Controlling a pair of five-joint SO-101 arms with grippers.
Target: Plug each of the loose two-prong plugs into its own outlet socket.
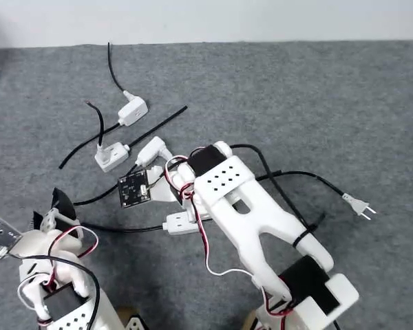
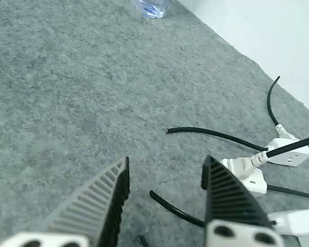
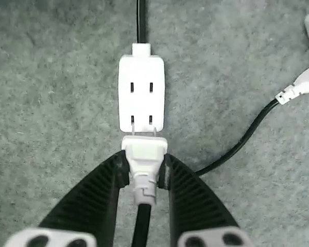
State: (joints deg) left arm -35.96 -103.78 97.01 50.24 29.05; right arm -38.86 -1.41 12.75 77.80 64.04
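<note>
White plug (image 3: 144,150) sits clamped in my right gripper's (image 3: 143,163) fingers (image 3: 103,190), gripped by its body so both prongs line up with the nearer slot pair of the outlet socket (image 3: 142,77); they haven't entered yet. My left gripper (image 2: 166,170) hangs spread, empty, over the grey felt desk (image 2: 67,92). I count one more loose plug (image 1: 358,205), well apart, plus three white cord ends (image 1: 132,110) I can't sort.

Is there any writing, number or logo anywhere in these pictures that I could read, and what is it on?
None can be read. The white outlet socket and the plug in the right gripper show no print; specks on the small black board are too small to read.
</note>
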